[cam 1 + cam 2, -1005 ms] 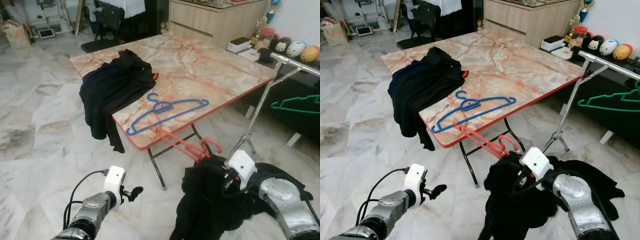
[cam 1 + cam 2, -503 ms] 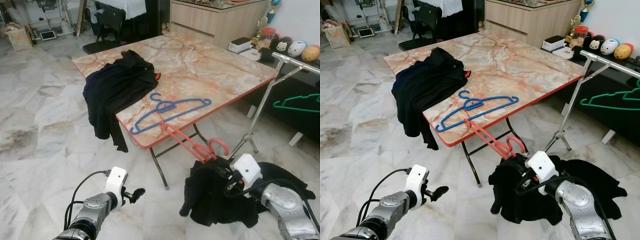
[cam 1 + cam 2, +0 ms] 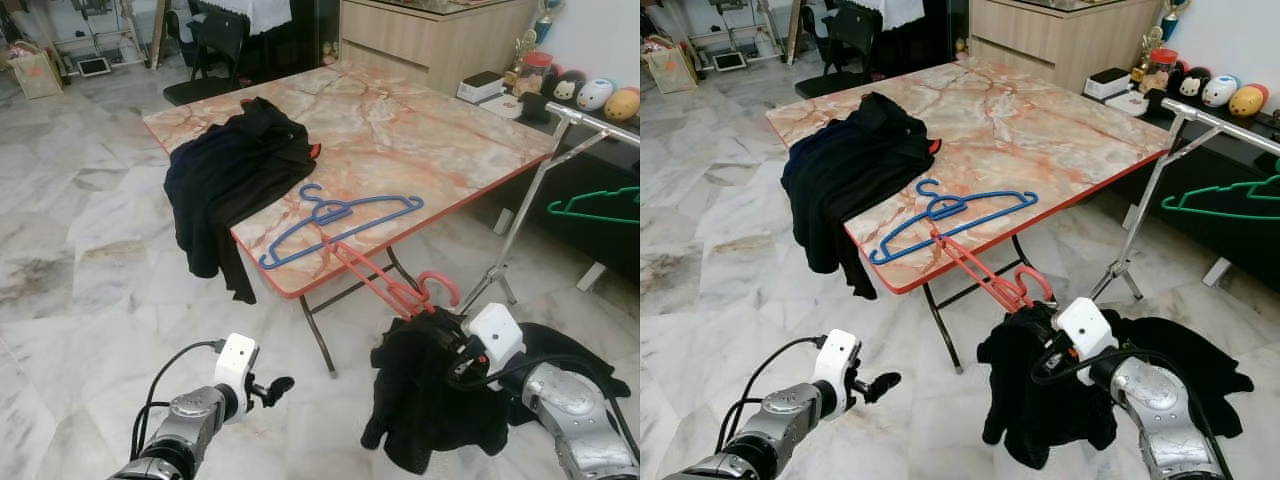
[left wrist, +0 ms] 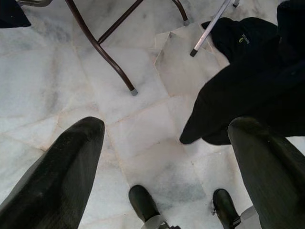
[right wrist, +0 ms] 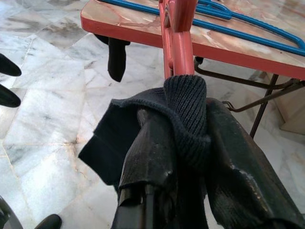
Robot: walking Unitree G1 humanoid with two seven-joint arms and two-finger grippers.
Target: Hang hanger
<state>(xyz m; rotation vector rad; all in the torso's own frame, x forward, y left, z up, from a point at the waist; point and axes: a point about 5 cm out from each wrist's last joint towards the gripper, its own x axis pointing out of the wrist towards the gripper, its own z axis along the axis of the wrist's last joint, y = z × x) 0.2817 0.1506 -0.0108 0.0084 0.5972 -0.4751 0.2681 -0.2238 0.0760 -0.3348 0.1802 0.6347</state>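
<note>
A red hanger [image 3: 385, 285] carries a black garment [image 3: 430, 410] and sticks up toward the table's near edge. My right gripper [image 3: 447, 347] is shut on it low at the right. In the right wrist view its fingers [image 5: 152, 143] clamp the garment's knit collar [image 5: 187, 102] around the hanger's red neck [image 5: 177, 43]. A blue hanger [image 3: 340, 220] lies on the marble table [image 3: 430, 140] near its front edge. A silver rack rail [image 3: 590, 125] stands at the right with a green hanger [image 3: 595, 208] on it. Low at the left, my left gripper [image 4: 167, 129] is open over the floor.
A heap of black clothes [image 3: 235, 175] drapes over the table's left edge. The table's folding legs [image 4: 102, 47] and the rack's foot [image 4: 209, 28] stand on the marble floor. A dark shelf with toys [image 3: 590, 98] runs behind the rack. More black cloth [image 3: 580, 350] lies under my right arm.
My right gripper has carried the red hanger and garment forward. The left arm has barely moved.
</note>
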